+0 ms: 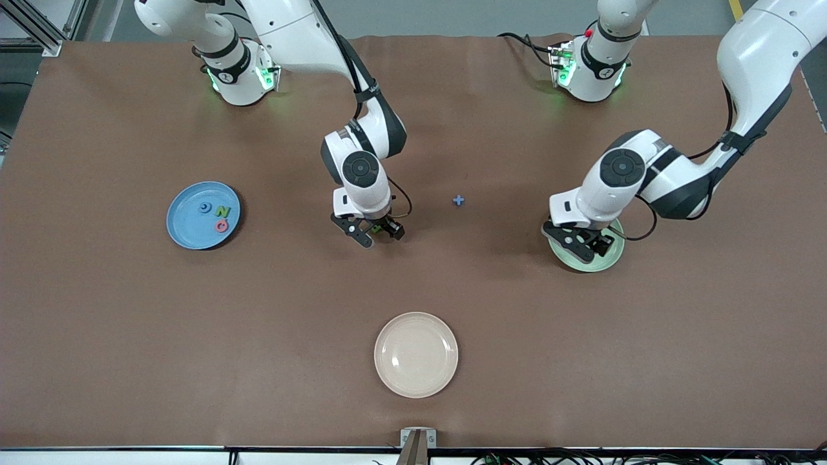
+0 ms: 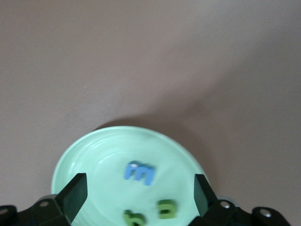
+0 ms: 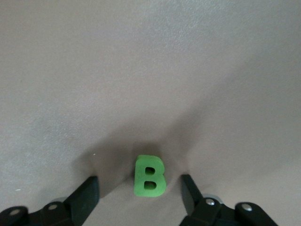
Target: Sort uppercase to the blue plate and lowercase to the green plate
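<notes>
My right gripper (image 3: 139, 190) is sitting low on the table (image 1: 129, 336) mid-span, fingers apart and straddling the green B (image 3: 150, 175), no contact showing. My left gripper (image 2: 139, 192) is hanging wide open over the green plate (image 2: 75, 162), which is holding the blue m (image 2: 139, 172) and two green letters. The blue plate (image 1: 187, 226) at the right arm's end is carrying blue ring (image 1: 204, 207), N (image 1: 223, 211), pink Q (image 1: 221, 225); the blue x (image 1: 458, 201) is lying loose between the arms.

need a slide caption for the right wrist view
Right gripper with fingers open on either side of the small green foam letter B lying on the brown table.
</notes>
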{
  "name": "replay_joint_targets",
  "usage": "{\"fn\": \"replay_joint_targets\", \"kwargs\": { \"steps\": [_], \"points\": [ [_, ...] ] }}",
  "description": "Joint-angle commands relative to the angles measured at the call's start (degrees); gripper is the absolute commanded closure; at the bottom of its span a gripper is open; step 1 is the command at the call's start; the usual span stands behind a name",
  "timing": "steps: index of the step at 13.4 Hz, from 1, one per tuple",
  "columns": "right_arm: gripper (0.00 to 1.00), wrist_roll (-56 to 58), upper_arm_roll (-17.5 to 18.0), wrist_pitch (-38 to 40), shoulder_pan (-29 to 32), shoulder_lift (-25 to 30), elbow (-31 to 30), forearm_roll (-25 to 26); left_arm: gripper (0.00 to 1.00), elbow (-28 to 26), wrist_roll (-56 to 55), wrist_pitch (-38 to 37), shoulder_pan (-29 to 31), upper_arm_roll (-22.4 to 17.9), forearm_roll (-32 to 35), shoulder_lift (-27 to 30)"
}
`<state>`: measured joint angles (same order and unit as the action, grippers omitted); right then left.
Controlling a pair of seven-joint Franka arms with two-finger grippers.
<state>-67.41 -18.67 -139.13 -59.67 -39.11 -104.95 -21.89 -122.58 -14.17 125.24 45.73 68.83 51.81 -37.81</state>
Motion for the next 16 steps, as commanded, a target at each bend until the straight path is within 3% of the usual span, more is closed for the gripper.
{"fn": "replay_joint_targets", "kwargs": {
  "steps": [1, 3, 5, 8, 10, 12, 16],
  "points": [
    [0.24, -0.2, -1.2, -0.1, 0.2, 0.3, -2.6, 2.8, 0.00, 0.6, -10.7, -1.4, -3.7, 1.7, -1.8, 1.3],
    [0.30, -0.3, -1.3, 0.3, 0.0, 0.3, -2.8, 3.0, 0.00, 2.2, -20.6, -1.4, -9.4, 1.5, -4.3, 1.1],
    [0.48, -0.4, -1.3, 0.3, 0.0, 0.3, -2.8, 3.0, 0.00, 5.1, -28.9, -1.4, -14.9, 0.3, -7.3, -0.3],
    [0.78, -0.4, -1.3, 1.1, 0.0, 0.5, -2.7, 3.0, 0.00, 8.6, -39.9, -1.1, -24.1, -4.6, -11.3, -0.6],
    [0.91, -0.4, -1.3, 1.1, 0.1, 0.5, -2.6, 3.0, 0.00, 10.2, -47.0, -0.7, -29.3, -8.0, -11.9, -0.6],
    [0.97, -0.2, -1.3, 1.1, 0.2, 0.6, -2.6, 3.0, 0.00, 10.8, -51.8, 0.9, -32.8, -10.8, -12.0, -0.7],
    [0.99, 4.3, -4.3, 5.8, 0.3, 1.5, -1.8, 3.1, 0.00, 12.7, -60.7, 4.0, -38.7, -15.2, -11.8, -3.3]
  ]
}}
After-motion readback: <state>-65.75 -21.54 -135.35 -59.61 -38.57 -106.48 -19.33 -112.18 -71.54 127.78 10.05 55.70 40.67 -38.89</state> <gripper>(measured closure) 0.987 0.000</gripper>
